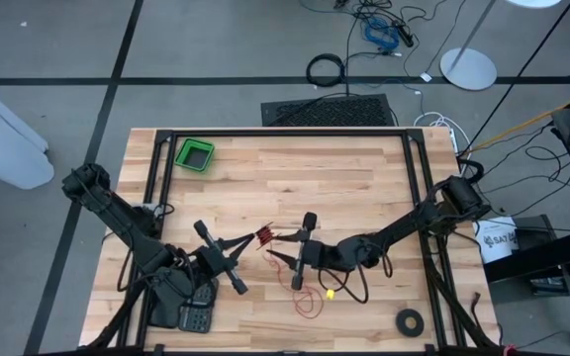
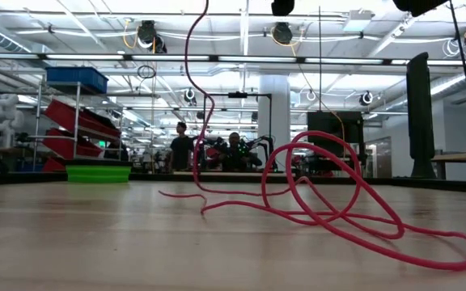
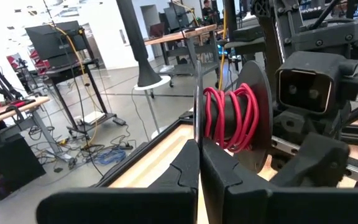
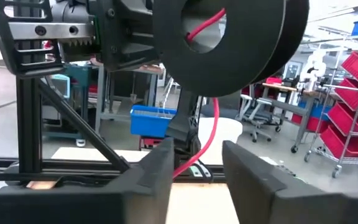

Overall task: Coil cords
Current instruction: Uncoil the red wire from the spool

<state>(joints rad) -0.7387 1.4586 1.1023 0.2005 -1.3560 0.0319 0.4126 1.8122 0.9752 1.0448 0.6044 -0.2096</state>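
Note:
A red cord is partly wound on a black spool (image 3: 229, 118), which hangs above the table's middle (image 1: 265, 235). My left gripper (image 3: 199, 163) is shut on the spool. From behind the spool's flange the cord (image 4: 215, 124) drops between the open fingers of my right gripper (image 4: 194, 168), which faces the spool from the table's right (image 1: 278, 253). The cord's loose end lies in slack loops (image 2: 338, 202) on the table (image 1: 310, 297). My left gripper pinches the rim of the spool's thin flange (image 3: 198, 134) between its two fingers. The fingers come level from the table's left. The spool is lifted clear of the table, its flanges upright. My right gripper has the cord running between its fingers; whether they touch it I cannot tell.
A green bin (image 1: 194, 154) stands at the table's far left and also shows in the low view (image 2: 98, 172). A flat black tape ring (image 1: 410, 320) lies near the front right corner. A thick black cable hoop (image 1: 327, 69) lies on the floor beyond the table.

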